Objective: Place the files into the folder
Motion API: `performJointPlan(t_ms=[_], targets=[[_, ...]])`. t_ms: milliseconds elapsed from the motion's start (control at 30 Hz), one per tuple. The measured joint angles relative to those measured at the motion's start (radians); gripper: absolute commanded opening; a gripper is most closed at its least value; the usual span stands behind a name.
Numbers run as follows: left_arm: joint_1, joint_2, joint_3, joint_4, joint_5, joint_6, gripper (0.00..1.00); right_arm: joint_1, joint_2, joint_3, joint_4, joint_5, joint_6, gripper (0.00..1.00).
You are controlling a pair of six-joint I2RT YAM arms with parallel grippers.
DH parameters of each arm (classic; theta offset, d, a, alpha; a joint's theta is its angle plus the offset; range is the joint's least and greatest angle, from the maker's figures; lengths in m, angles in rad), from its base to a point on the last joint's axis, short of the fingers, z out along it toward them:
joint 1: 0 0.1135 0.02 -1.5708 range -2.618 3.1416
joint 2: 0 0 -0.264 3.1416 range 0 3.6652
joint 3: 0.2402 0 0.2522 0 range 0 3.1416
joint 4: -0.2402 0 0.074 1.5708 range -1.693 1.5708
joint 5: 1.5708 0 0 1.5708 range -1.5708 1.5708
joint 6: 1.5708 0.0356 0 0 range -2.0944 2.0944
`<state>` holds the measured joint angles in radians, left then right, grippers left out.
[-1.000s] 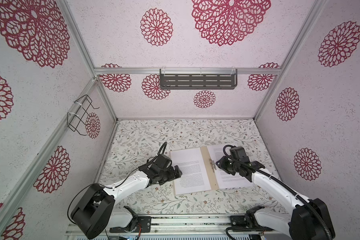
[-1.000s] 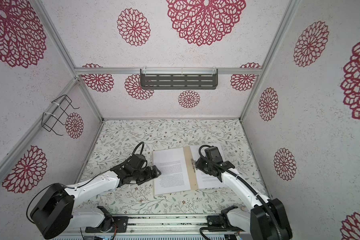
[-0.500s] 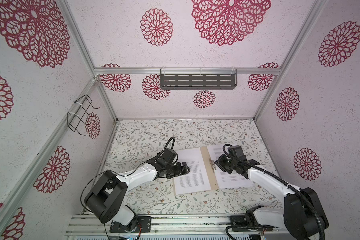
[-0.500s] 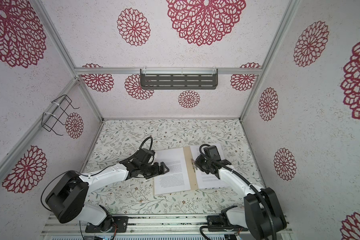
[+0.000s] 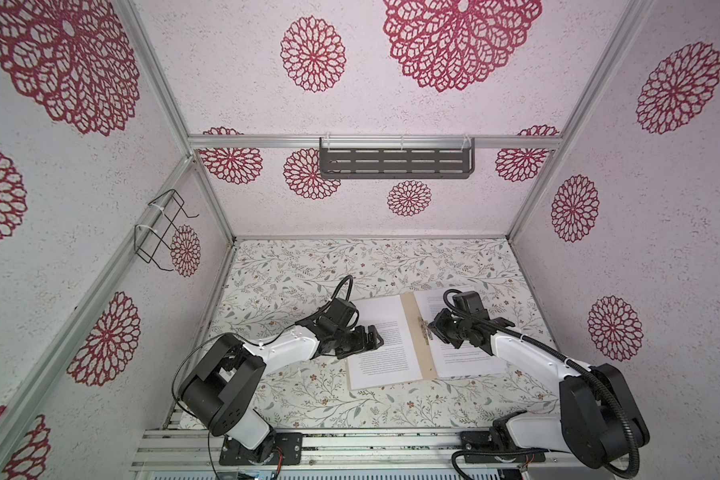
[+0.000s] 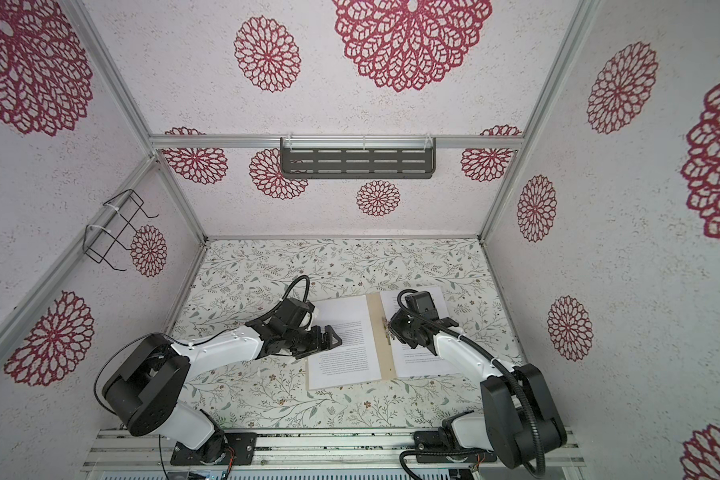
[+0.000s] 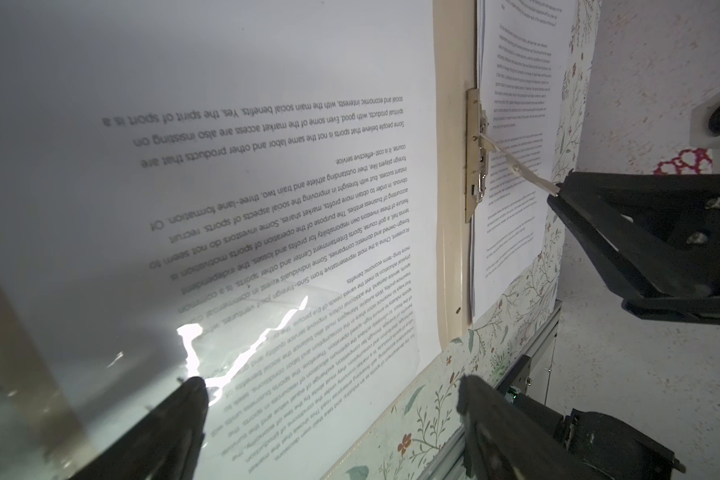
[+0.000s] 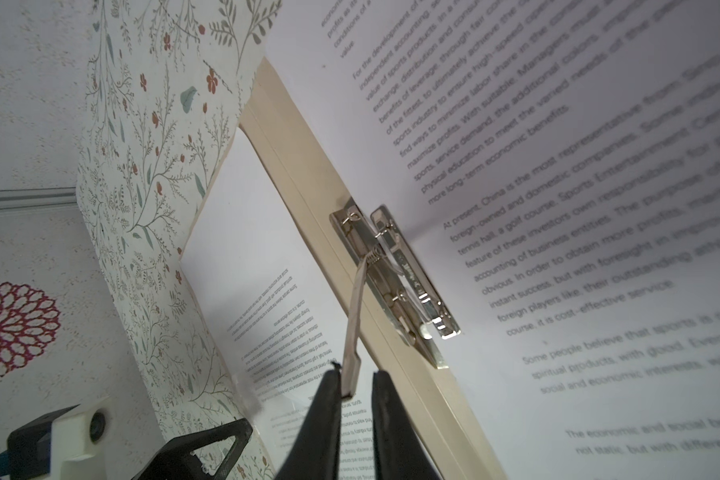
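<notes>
Folder [image 5: 426,361] open flat, files [image 5: 385,353] on both flaps; left gripper [image 7: 331,380] spread wide over left flap's files; right gripper [image 8: 356,376] narrowed around fastener lever [image 8: 356,311], clamp unclear

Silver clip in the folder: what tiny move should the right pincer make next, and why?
Probably squeeze the right pincer shut on the metal lever. Its tip sits between the jaws, against one, with a gap to the other, so it isn't pinched yet. A firm hold would let it work the clip for the files lying in the open folder.
</notes>
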<state>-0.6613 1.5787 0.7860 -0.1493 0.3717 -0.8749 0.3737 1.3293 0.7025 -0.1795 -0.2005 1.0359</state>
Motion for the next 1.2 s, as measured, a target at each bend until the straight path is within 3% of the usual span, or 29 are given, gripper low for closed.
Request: performJointPlan(t_ms=[1200], targets=[[0.000,0.039,-0.017,0.036,-0.007,-0.012,0.97,0.000,-0.027,-0.087,0.097,-0.014,0.057,0.11]])
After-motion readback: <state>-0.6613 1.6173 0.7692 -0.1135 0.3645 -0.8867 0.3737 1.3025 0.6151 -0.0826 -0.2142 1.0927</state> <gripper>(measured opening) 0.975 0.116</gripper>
